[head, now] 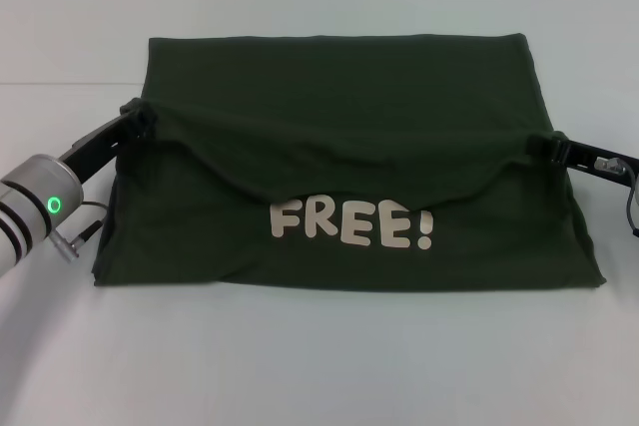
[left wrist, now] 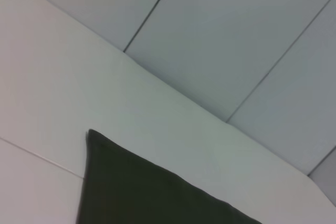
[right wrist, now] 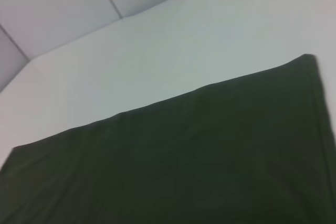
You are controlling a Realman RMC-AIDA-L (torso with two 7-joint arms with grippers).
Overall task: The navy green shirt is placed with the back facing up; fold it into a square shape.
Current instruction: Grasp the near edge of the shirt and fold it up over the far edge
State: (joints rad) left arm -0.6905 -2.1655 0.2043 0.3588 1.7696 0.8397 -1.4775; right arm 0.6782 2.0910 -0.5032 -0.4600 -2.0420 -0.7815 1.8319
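In the head view the shirt (head: 339,127) lies across the middle of the white worktop (head: 319,366), already narrowed to a rectangle. Its near part shows the "FREE!" lettering (head: 351,223). The left claw (head: 143,119) and the right claw (head: 552,147) each pinch one end of a cloth edge that sags between them over the lettering, so a fold along the shirt's length looks to be in hand. The next move calls for both claws to open and let go of that edge where it is; the slack middle could wrinkle.

The left wrist view shows only a corner of the shirt (left wrist: 136,187) on the worktop (left wrist: 63,98), with wall panels behind.

The right wrist view shows a smooth stretch of shirt (right wrist: 184,156). Nothing else stands nearby.
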